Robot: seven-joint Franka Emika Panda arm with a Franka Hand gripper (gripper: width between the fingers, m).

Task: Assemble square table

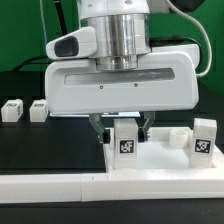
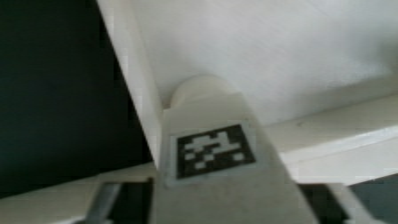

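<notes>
counting now: leg (image 1: pixel 12 108), leg (image 1: pixel 38 108), leg (image 1: pixel 127 142), leg (image 1: pixel 203 138), that's four legs on show. one top (image 1: pixel 165 158), just the one. one wall (image 1: pixel 60 190), single piece. and one gripper (image 1: pixel 121 128) up there, with two fingers (image 1: pixel 98 124).

We see a white leg block (image 2: pixel 217 118) showing its black-white tag (image 2: pixel 217 150), in front of the white tabletop (image 2: pixel 267 45), beside a black surface (image 2: pixel 54 90).

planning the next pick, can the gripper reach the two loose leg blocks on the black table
Probably not yet: its fingers are still closing on a tagged leg over the square top. The loose leg blocks lie unobstructed, so after release the way seems free.
</notes>
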